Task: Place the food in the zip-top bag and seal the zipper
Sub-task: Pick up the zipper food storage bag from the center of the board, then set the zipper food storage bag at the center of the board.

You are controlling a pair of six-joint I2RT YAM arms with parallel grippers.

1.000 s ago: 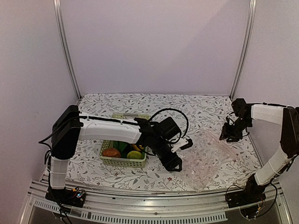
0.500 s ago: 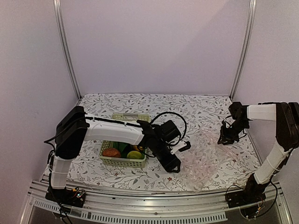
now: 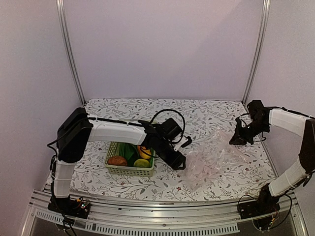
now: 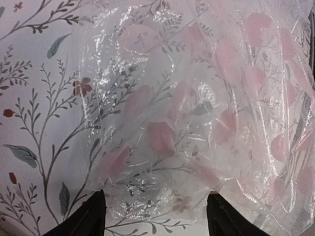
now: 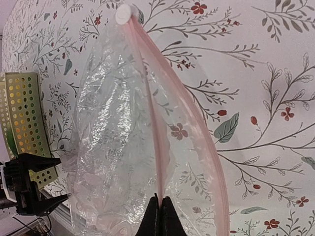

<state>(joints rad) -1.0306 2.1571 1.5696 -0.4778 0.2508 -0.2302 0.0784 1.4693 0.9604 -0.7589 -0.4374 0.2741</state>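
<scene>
Preparation of the zip-top bag (image 3: pixel 214 157) for loading.
One lip of the pinkish zipper (image 5: pixel 150 98) clamped in the right gripper (image 5: pixel 161 212), probably to keep the mouth agape while the other lip bows away. Fingers of the left gripper (image 4: pixel 156 216) spread wide with the bag's crinkled edge between them, seemingly ready to pinch and pull it taut. Toy produce (image 3: pixel 130 156) all in the pale green basket (image 3: pixel 129 171), near the bag but apart.

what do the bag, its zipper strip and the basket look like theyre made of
The bag looks like thin, glossy clear plastic film: it crinkles, glints, and the tablecloth shows through. The zipper seems a pinkish, stiffer plastic strip, running smooth and straight. The basket looks like pale green rigid plastic, probably moulded, with regular perforations.
</scene>
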